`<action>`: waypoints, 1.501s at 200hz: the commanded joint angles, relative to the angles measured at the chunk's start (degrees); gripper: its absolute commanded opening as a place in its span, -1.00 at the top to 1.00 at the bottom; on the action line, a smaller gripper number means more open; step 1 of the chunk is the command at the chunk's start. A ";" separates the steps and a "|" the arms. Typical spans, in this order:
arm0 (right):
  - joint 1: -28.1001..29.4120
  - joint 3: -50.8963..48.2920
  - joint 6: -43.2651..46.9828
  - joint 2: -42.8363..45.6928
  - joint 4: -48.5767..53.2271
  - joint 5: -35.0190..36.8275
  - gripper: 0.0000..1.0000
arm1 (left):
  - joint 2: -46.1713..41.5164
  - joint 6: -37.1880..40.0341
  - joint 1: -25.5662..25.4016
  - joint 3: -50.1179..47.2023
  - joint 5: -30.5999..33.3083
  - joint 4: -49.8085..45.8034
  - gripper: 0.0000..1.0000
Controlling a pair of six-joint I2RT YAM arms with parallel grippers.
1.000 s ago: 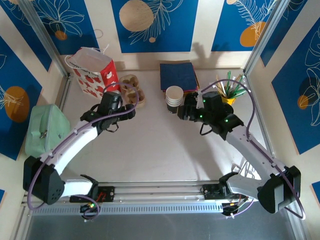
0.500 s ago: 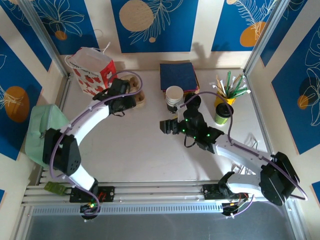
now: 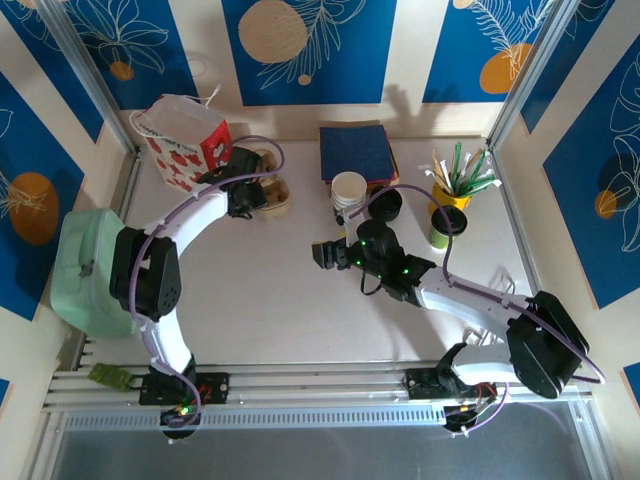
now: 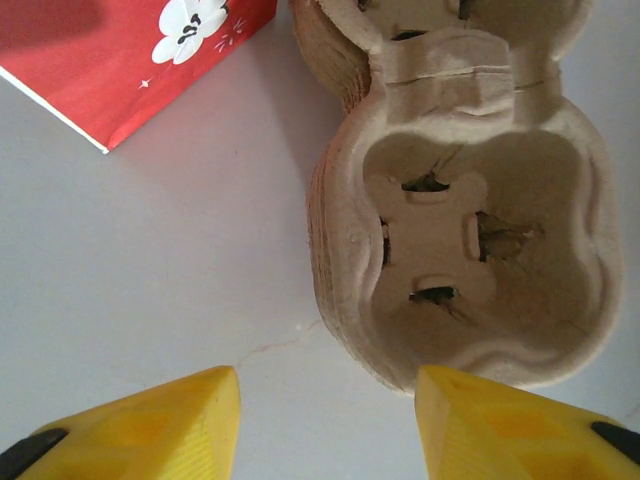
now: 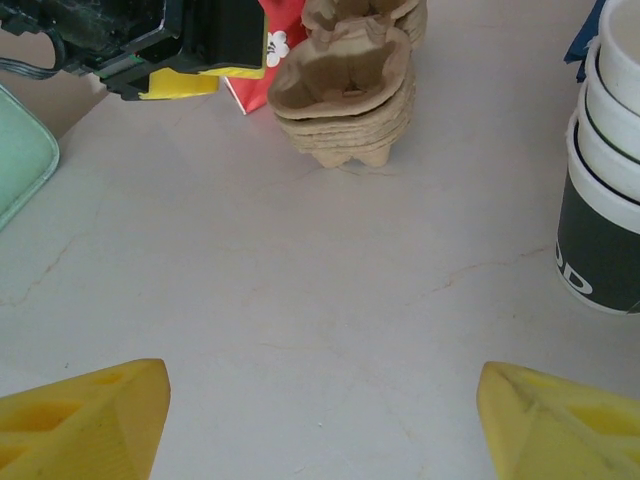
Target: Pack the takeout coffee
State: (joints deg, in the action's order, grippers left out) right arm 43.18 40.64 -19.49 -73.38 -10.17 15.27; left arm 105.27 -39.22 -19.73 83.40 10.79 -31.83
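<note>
The takeout coffee (image 3: 441, 228), a lime-green cup with a black lid, stands upright at the right of the table beside a yellow holder of stirrers (image 3: 458, 182). My right gripper (image 3: 325, 255) is well to its left, well above bare table; in the right wrist view it (image 5: 320, 410) stands wide open with nothing between its fingers. My left gripper (image 3: 247, 196) is at the stack of brown pulp cup carriers (image 3: 270, 190). In the left wrist view it (image 4: 325, 405) is open, its right finger (image 4: 500, 430) just short of the carrier stack's (image 4: 470, 220) near rim.
A red strawberry-print paper bag (image 3: 185, 140) stands back left, next to the carriers. A mint-green bag (image 3: 88, 268) lies at the left edge. Stacked white cups (image 3: 348, 195), black lids (image 3: 386, 203) and dark blue napkins (image 3: 357, 152) sit at back centre.
The left arm has reached out to the carrier stack and its jaws have narrowed. The right arm has swung left, away from the cups, uncovering the coffee.
</note>
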 commanded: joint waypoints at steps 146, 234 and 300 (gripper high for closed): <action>0.90 2.96 2.08 -5.01 0.40 2.04 -0.61 | 6.17 -1.80 2.55 2.04 -6.39 7.47 0.28; 1.62 3.96 2.97 -5.84 1.01 2.59 -0.61 | 3.65 -4.22 3.16 -1.92 -10.73 13.10 0.38; 1.65 4.53 3.19 -6.33 1.87 2.91 -0.61 | 3.47 -7.14 4.26 -4.02 -14.34 17.28 0.42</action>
State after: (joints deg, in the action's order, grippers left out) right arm 44.31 43.20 -17.34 -79.09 -8.97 16.80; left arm 110.41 -44.82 -16.12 80.49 -1.58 -16.43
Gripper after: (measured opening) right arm 0.806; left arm 0.299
